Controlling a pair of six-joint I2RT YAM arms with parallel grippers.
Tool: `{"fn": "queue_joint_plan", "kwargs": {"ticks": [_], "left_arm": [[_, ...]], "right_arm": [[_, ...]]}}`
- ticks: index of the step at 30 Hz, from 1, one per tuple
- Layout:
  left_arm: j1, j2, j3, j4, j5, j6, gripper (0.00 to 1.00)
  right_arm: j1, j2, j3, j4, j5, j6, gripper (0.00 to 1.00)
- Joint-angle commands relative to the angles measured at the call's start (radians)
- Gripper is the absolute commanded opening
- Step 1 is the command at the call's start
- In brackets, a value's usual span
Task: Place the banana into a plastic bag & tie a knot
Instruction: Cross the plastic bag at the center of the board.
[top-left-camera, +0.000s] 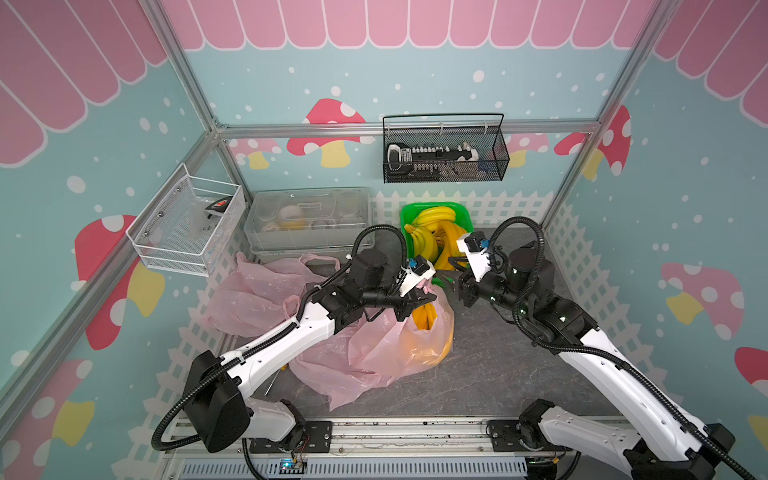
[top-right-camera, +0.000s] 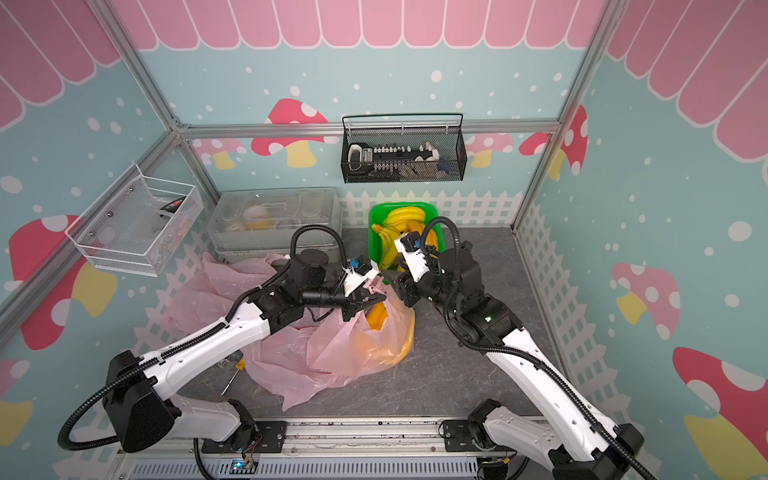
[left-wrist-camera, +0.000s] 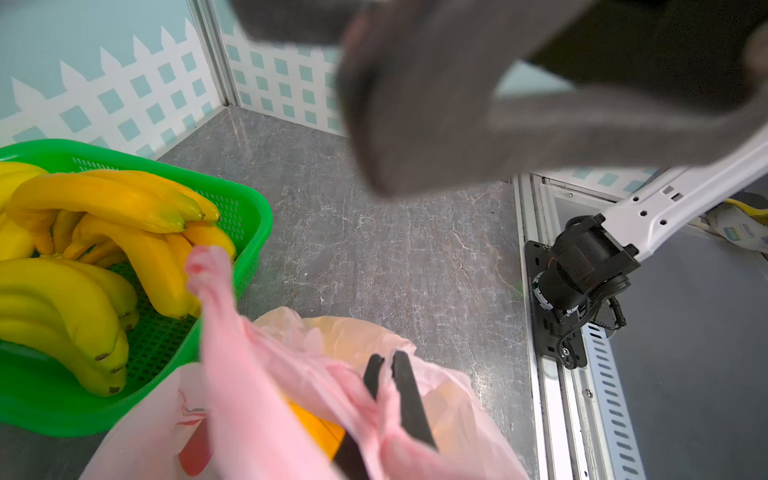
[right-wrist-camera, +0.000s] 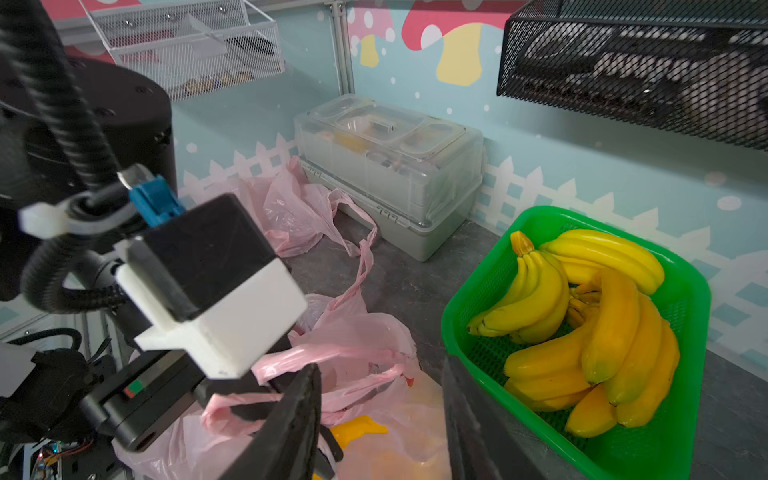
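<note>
You work in a staged robot lab cell: aluminium frame (top-left-camera: 407, 126), mushroom-print walls (top-left-camera: 291, 79), robot arms (top-left-camera: 286, 338) bolted to a rail (top-left-camera: 415, 434).

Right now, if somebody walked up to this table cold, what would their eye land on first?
Probably the green basket heaped with yellow bananas at the back of the table. Next comes the pink bag in the middle, with a banana showing yellow inside. Its handle is pinched in the shut left claw, while the right claw stands open just beside it.
</note>
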Motion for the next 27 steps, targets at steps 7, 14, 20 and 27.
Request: {"fn": "queue_joint_plan", "kwargs": {"ticks": [7,14,20,27], "left_arm": [[-0.007,-0.032,-0.013,0.01,0.06,0.049,0.0],[-0.009,-0.031,-0.011,0.0,0.087,0.056,0.0],[-0.01,-0.031,-0.01,-0.01,0.095,0.065,0.0],[-0.01,-0.037,-0.013,-0.012,0.08,0.064,0.0]], "right_arm": [[-0.004,0.054,-0.016,-0.003,-0.08,-0.098,0.46],[-0.004,0.088,-0.017,0.015,-0.072,-0.114,0.45],[-0.004,0.089,-0.033,0.062,-0.057,-0.123,0.43],[-0.004,0.073,-0.061,0.094,-0.014,-0.125,0.18]]}}
